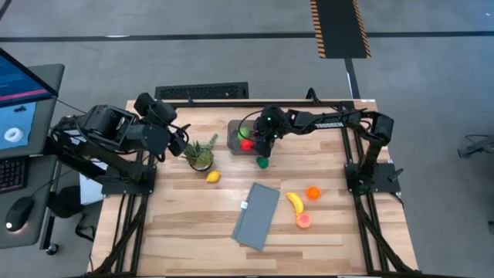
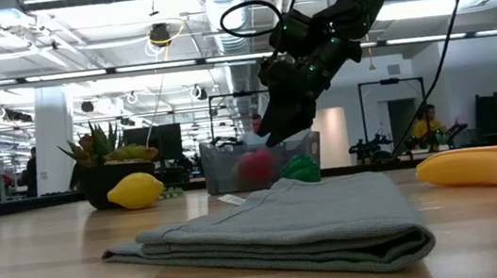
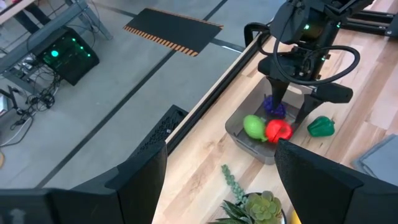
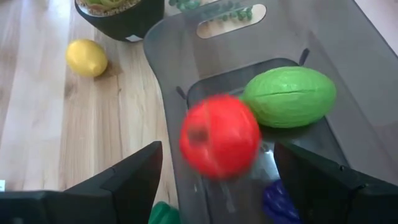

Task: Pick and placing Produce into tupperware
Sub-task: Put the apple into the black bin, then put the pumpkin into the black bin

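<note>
The right gripper (image 4: pixel 214 180) hangs over the tub (image 4: pixel 348 56), its two dark fingers (image 4: pixel 127 177) spread wide with nothing between them. Just past them the right wrist view shows a red fruit (image 4: pixel 219 137), blurred, inside the tub beside a light green fruit (image 4: pixel 290 96), with a purple piece (image 4: pixel 280 202) at the frame's edge. The left wrist view shows the same three together in the tub, and a dark green pepper (image 3: pixel 321 126) lying on the wood just outside it. From above, the tub sits at the back middle of the table (image 1: pixel 324 232), the gripper partly covering it.

The low view adds height: the right gripper is above the tub's rim, not touching the red fruit seen through the smoky wall.

The high view takes in the rest of the produce: a lemon (image 1: pixel 213 177) near the potted plant (image 1: pixel 200 155), and a banana (image 1: pixel 295 202), an orange (image 1: pixel 312 192) and a pink piece (image 1: pixel 304 222) to the right of a flat grey panel (image 1: pixel 257 215), which in the low view looks like a folded cloth.

The left gripper (image 3: pixel 217 186) waits at the table's left side near the plant, fingers apart and empty.
</note>
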